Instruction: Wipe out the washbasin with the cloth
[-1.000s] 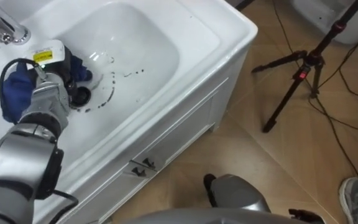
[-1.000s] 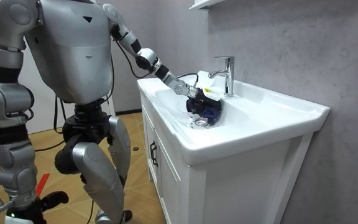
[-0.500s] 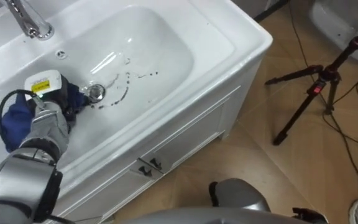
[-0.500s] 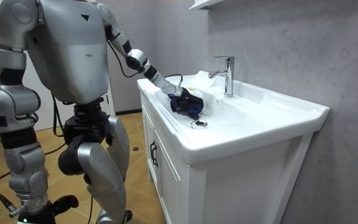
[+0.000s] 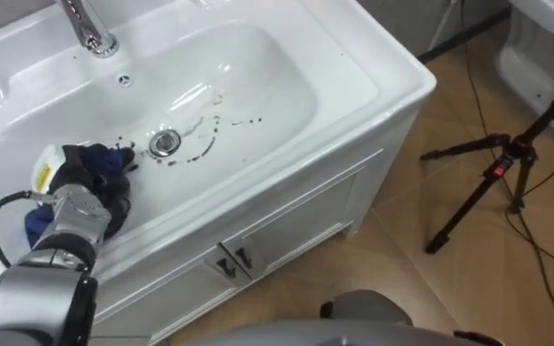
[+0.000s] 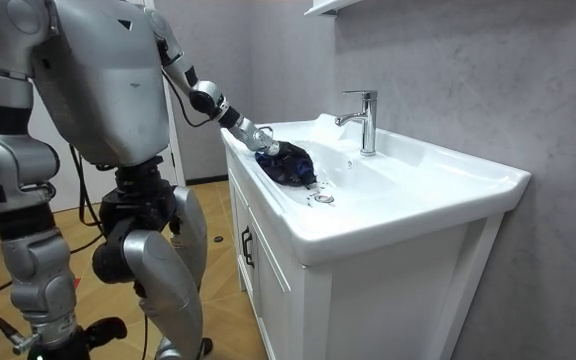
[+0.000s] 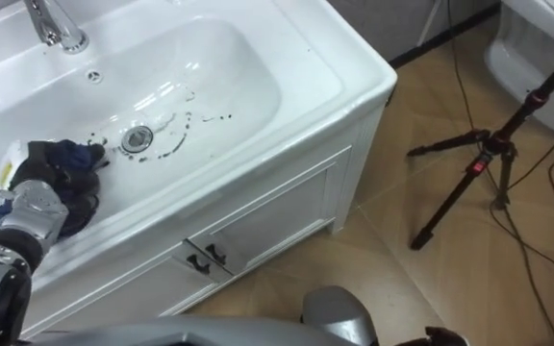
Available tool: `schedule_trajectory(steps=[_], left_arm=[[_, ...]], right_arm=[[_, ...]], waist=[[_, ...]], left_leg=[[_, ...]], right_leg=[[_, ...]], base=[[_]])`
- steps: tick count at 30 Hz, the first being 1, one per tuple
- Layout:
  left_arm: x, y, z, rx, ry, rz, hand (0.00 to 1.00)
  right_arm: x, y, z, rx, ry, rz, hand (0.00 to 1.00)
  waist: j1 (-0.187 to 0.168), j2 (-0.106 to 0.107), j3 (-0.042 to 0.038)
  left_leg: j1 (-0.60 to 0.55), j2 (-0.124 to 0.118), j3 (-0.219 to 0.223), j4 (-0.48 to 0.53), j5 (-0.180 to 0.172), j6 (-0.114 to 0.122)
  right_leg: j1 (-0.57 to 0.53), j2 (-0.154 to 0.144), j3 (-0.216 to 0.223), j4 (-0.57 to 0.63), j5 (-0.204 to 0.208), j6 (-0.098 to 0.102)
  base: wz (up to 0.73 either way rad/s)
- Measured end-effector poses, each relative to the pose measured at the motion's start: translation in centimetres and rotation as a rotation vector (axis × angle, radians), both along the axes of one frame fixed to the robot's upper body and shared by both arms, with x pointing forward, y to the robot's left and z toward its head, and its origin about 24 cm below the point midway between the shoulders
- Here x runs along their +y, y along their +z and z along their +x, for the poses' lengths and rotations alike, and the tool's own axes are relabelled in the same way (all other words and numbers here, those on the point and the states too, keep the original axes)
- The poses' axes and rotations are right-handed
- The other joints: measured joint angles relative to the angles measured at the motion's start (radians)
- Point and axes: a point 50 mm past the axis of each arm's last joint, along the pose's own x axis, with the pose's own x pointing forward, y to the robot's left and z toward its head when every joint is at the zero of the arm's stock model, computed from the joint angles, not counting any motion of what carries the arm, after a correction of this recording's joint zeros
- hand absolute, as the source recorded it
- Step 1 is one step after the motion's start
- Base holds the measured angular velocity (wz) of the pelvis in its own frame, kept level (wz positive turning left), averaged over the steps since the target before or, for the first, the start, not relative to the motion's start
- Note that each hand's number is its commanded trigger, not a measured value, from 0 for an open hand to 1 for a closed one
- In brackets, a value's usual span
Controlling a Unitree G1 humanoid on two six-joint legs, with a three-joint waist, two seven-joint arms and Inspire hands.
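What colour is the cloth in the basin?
Dark blue cloth; it shows best in the left eye view.

The front of my left hand [image 5: 77, 207] is buried in the blue cloth [image 5: 102, 165], so its grip cannot be told. Beyond the hand, the tap [image 5: 89, 29] is cut off by the top edge. The dark specks [image 5: 205, 144] to the hand's right are too small to name.

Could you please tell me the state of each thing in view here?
basin: dark marks near the drain, not wiped
blue cloth: bunched, gripped, lying on the basin's slope
left hand: curled round the blue cloth
right hand: low by the robot's side
tap: no water running
cabinet doors: closed
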Motion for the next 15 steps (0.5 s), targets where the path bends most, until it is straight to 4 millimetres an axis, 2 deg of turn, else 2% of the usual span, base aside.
schedule_trajectory(steps=[4, 11, 15], left_arm=[[-1.1, -0.1, 0.6, -0.042, -0.013, -0.082, 1.0], [-1.7, 0.6, 1.8, -0.098, -0.036, -0.141, 1.0], [-1.9, 1.1, 2.7, -0.122, -0.042, -0.152, 1.0]], right_arm=[[0.1, 0.0, 0.4, -0.011, 0.007, 0.001, 0.0], [0.5, 0.0, 1.5, -0.052, 0.017, 0.014, 0.0], [1.2, -0.2, 1.6, -0.042, 0.042, 0.019, 0.0]], waist=[[0.011, -0.002, -0.0022], [0.013, -0.031, -0.0032], [0.008, -0.042, 0.0025]], left_leg=[[0.0, 0.0, -0.002, -0.001, 0.003, -0.003], [-0.018, -0.001, 0.011, 0.013, 0.004, -0.002], [-0.041, 0.0, 0.015, 0.027, 0.004, -0.002]], right_leg=[[-0.006, 0.001, 0.001, 0.004, -0.001, -0.002], [-0.032, 0.0, 0.009, 0.01, -0.003, -0.003], [-0.053, 0.001, 0.015, 0.018, 0.0, -0.003]], base=[[0.01], [-0.05], [-0.04]])
